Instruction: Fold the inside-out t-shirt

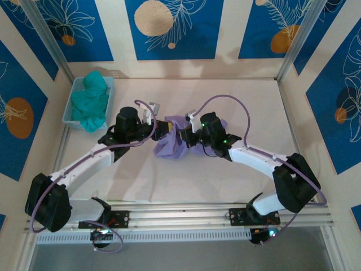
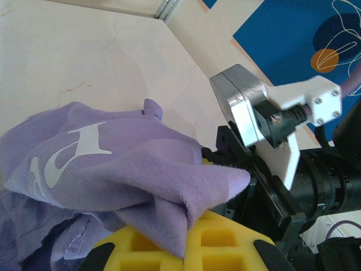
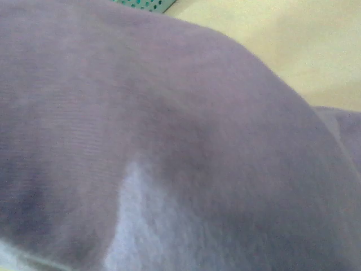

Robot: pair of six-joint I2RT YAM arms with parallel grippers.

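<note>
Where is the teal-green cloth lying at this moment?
In the top external view, the teal-green cloth lies in a light blue tray at the far left corner of the table, beyond the left arm and apart from the lavender t-shirt.

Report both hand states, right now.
Left hand: closed, pinching a fold of the inside-out t-shirt.
Right hand: pressed into the t-shirt, cloth covers it; cannot be told.

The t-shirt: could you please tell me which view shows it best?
Top external: most of the crumpled t-shirt shows on the table. Left wrist shows one printed fold close up; right wrist, blurred purple cloth.
</note>
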